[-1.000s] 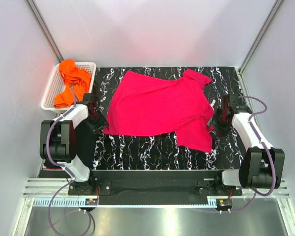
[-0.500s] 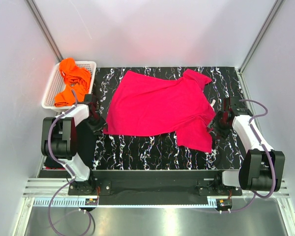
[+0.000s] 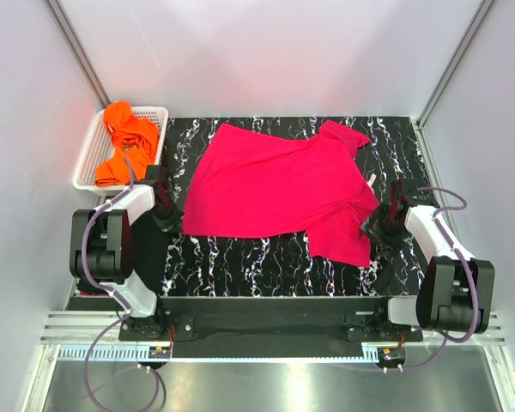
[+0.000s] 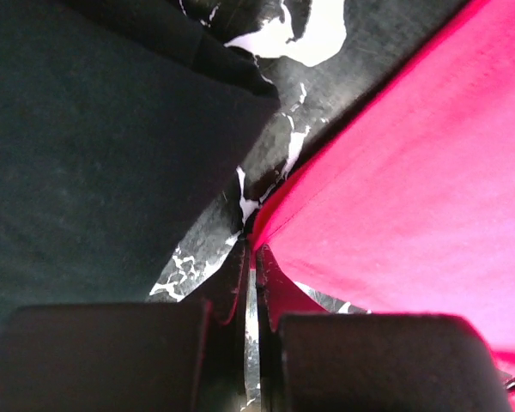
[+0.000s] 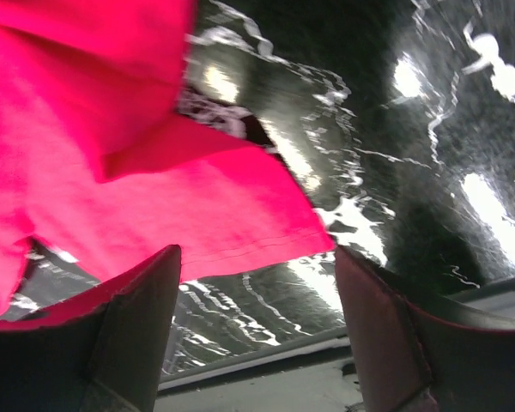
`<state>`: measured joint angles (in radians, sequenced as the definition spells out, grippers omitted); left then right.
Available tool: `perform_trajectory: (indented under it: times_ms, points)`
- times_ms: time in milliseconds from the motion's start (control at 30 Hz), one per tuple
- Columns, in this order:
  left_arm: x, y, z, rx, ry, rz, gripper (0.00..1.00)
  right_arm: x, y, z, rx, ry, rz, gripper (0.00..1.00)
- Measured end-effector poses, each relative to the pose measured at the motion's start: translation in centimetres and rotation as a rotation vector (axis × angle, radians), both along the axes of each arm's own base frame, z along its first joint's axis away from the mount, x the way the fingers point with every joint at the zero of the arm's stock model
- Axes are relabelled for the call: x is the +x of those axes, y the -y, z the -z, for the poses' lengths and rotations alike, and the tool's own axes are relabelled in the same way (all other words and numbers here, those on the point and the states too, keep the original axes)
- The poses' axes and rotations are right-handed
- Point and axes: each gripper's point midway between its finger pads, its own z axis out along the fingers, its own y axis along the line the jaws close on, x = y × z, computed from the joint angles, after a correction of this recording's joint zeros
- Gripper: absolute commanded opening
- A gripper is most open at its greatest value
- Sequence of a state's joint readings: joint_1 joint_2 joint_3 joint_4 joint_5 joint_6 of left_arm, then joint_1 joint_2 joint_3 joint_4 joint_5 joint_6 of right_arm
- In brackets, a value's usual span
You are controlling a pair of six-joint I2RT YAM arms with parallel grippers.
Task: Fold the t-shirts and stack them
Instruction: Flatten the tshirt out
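Pink shirt spread open, orange shirts bunched up, black shirt flat at left.
Pink shirt: magenta, unfolded, mostly flat on the mat and skewed to its edges; straight edge to the left, one sleeve at the far right, a flap with a stitched hem overlapping at the near right. Orange shirts: crumpled heap in the basket off the mat's far-left corner. Black shirt: smooth and flat, just beside the pink shirt's near-left corner, with a strip of mat between them.
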<state>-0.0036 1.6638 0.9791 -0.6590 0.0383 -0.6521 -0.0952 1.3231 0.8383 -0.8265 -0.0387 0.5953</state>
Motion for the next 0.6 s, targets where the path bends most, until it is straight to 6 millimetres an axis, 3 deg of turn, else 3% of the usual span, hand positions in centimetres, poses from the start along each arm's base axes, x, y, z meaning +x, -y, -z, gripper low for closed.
perform_trajectory:
  times_ms: [133,333,600]
  points:
    - [0.4,0.1,-1.4,0.004,0.054,0.025,0.0,-1.7,-0.1,2.0,0.014,-0.093,0.026,0.52]
    - [0.8,1.0,-3.4,0.012,0.131,0.086,0.0,-2.7,-0.3,3.8,0.029,-0.18,0.047,0.56]
    - [0.8,1.4,-3.8,0.017,0.145,0.119,0.0,-3.2,-0.3,4.6,0.03,-0.202,0.074,0.57]
